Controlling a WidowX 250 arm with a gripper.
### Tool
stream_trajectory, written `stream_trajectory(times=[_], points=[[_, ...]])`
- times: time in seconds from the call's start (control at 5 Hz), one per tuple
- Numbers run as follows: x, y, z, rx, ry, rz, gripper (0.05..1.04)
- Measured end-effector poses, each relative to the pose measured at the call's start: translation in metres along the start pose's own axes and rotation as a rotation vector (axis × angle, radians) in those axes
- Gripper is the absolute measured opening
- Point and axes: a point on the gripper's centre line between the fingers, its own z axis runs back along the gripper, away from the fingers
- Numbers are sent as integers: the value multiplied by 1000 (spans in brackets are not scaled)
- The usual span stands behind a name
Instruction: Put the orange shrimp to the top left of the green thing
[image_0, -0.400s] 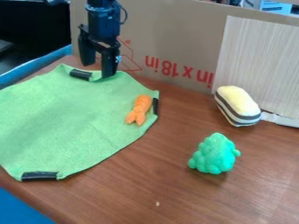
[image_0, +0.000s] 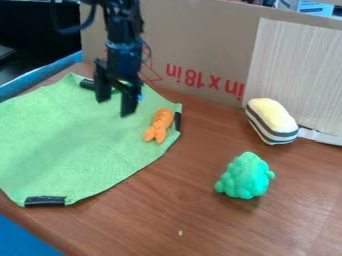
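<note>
One orange shrimp on the cloth, two spread fingers to its upper left

The orange shrimp lies just above the middle of the frame, on the green cloth near its right edge, its forked end pointing down the frame. A black strip on the cloth's edge sits just beside it. The green thing, a lumpy toy, stands on the brown table at the lower right; the shrimp is well apart from it, toward the upper left. The black gripper hangs in the upper left part of the frame, over the cloth, its fingers spread apart and pointing down. At right, a yellow toy with dark and white stripes lies by a pale panel against the cardboard wall.
</note>
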Motion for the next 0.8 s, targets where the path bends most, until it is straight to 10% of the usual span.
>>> stream_trajectory(times=[0.8], points=[[14, -31, 27, -122, -189, 31, 999]])
